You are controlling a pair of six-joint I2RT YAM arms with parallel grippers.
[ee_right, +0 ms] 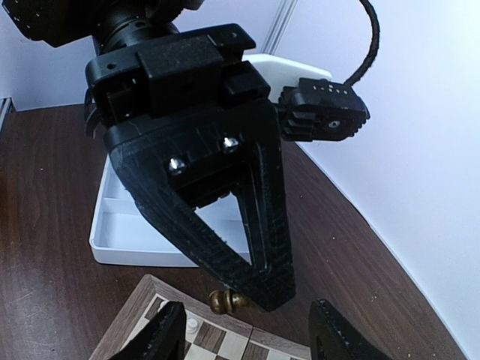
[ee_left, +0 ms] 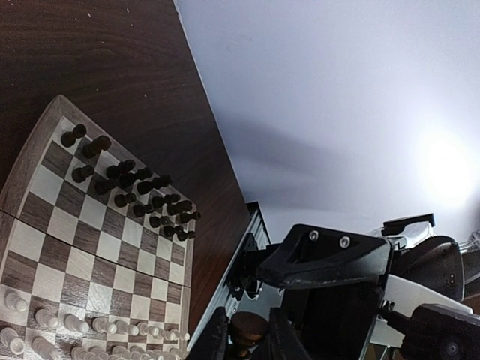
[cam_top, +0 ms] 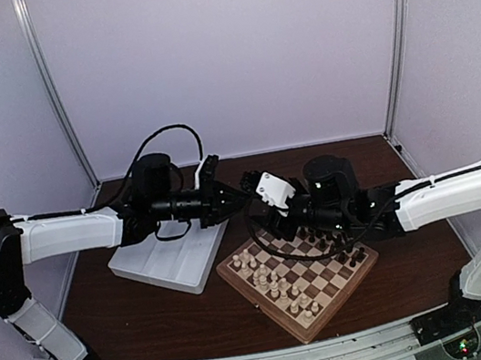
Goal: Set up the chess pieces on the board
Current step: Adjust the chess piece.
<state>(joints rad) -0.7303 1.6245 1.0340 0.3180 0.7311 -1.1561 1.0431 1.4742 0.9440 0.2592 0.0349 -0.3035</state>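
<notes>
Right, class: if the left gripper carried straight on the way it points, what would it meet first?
Most likely the right gripper, whose open jaws face it just ahead. The left gripper, shut on a dark chess piece, points at them; exact depth is unclear.

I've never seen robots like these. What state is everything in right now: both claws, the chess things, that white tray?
Left claw: shut on a dark chess piece, held in the air.
Right claw: open, facing that piece.
Chessboard: lying flat.
Dark pieces on board: upright, crowded along one side.
Cream pieces: upright, in rows opposite.
White tray: visible compartments empty.
</notes>
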